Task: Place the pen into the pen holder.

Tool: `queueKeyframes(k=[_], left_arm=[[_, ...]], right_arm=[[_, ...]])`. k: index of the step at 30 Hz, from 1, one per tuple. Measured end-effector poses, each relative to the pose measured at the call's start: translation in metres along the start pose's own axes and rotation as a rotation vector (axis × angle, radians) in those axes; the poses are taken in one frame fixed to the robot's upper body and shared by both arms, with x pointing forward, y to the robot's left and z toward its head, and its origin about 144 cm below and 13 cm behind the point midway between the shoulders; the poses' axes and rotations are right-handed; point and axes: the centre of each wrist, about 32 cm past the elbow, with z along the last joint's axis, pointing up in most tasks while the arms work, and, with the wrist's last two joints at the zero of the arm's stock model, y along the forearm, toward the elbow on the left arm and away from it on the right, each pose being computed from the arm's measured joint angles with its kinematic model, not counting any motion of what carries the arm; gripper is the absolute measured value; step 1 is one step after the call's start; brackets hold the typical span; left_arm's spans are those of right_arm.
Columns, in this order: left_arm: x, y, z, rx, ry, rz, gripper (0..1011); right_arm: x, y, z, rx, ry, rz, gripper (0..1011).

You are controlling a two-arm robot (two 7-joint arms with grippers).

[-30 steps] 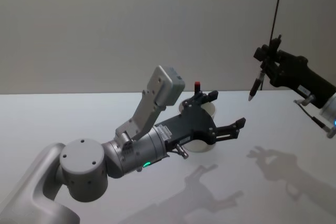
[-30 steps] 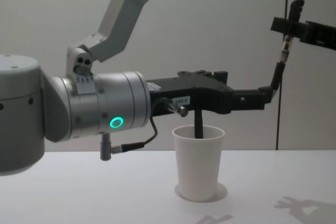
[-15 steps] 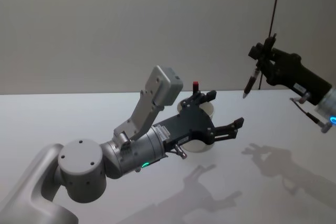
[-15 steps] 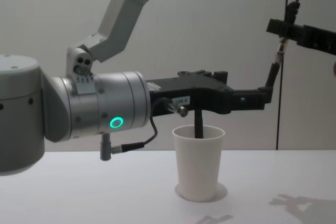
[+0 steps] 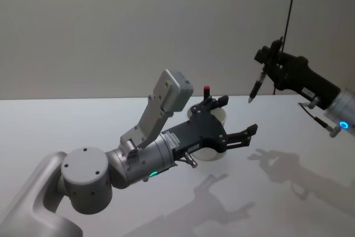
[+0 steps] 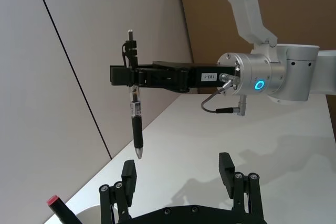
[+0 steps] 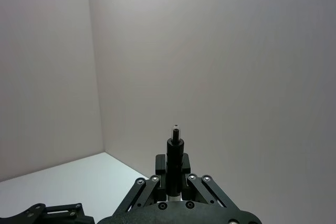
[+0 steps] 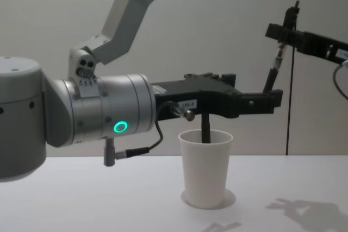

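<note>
A black pen (image 5: 256, 87) hangs tip down in the air, with my right gripper (image 5: 269, 59) shut on its upper part. It is to the right of and above the pen holder (image 5: 209, 154), a white paper cup on the table. In the chest view the pen (image 8: 273, 71) is up and to the right of the cup (image 8: 205, 175). My left gripper (image 5: 239, 116) is open, reaching out level just over the cup's rim with nothing in it. The left wrist view shows the pen (image 6: 135, 116) held upright beyond my open left gripper (image 6: 177, 169).
A dark pen with a red cap (image 5: 207, 90) stands inside the cup, its shaft (image 8: 206, 129) rising behind the left hand. The white table (image 5: 83, 120) stretches left and in front. A plain wall and a dark vertical line (image 8: 293, 107) lie behind.
My right gripper has carried the pen to the left, toward the cup. The left arm has stayed still.
</note>
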Motion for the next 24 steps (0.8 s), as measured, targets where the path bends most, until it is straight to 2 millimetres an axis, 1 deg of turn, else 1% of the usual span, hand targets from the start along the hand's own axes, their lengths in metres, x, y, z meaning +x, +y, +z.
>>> queueKeyframes(k=[24], left_arm=[[0.000,0.000,0.000,0.000,0.000,0.000,1000]], right_arm=[[0.012,0.018,-0.020,0.006,0.039,0.090,130]])
